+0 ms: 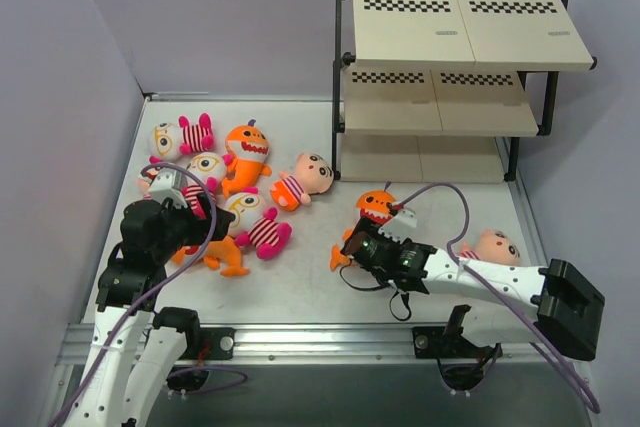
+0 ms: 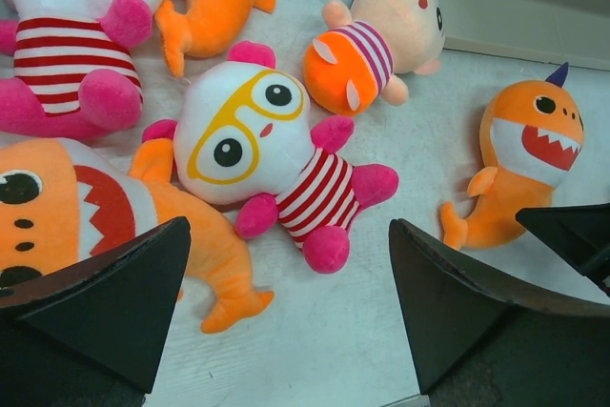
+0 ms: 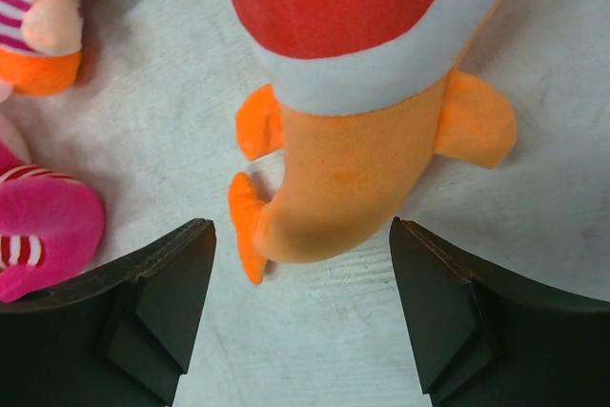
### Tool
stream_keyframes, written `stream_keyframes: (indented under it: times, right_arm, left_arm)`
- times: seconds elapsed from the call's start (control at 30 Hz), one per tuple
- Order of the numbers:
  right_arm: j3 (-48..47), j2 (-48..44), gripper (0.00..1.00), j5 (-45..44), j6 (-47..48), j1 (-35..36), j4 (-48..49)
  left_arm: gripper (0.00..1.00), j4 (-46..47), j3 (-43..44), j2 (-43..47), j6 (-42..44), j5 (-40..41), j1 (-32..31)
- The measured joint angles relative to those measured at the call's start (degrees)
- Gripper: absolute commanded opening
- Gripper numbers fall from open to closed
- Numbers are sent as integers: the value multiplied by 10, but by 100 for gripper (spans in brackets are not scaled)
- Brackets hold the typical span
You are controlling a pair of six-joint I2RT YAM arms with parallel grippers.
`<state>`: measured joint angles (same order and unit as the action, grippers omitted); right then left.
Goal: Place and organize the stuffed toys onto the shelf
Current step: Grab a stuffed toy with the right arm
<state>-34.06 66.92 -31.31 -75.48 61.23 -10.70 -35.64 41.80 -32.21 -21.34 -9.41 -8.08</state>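
Note:
The stuffed toys lie on the white table. An orange shark (image 1: 377,207) lies in front of the shelf (image 1: 440,97). Its tail (image 3: 353,169) reaches between the fingers of my right gripper (image 3: 298,235), which is open and does not touch it. A peach-headed doll (image 1: 497,245) lies beside my right arm. My left gripper (image 2: 289,235) hangs open over the left-hand cluster. Just beyond its fingertips lies a glasses toy (image 2: 250,135), with a shark (image 2: 105,216) to its left and a striped doll (image 2: 376,45) farther off.
More toys crowd the table's left side: another shark (image 1: 245,157), a doll (image 1: 305,179) and two glasses toys (image 1: 185,135). Purple walls close in on the left and back. The shelf stands at the far right.

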Motion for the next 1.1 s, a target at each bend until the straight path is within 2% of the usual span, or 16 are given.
stream_keyframes:
  times: [0.4,0.6,0.7,0.73,0.83,0.93,1.1]
  right_arm:
    - [-33,109,66,-19,-70,0,-16]
    - [-33,138,49,-17,-76,-7,-8]
    - [-33,140,34,-9,-75,-23,4]
    - [-33,140,25,-7,-73,-29,9]
    - [-32,140,10,2,-62,-51,22]
    - [-32,140,0,8,-36,-74,33]
    - [-34,130,0,11,41,-120,37]
  left_arm:
    - [94,0,0,3,0,0,0]
    - [94,0,0,7,0,0,0]
    - [94,0,0,11,0,0,0]
    - [94,0,0,13,0,0,0]
    - [94,0,0,16,0,0,0]
    - [94,0,0,19,0,0,0]
    - [94,0,0,26,0,0,0]
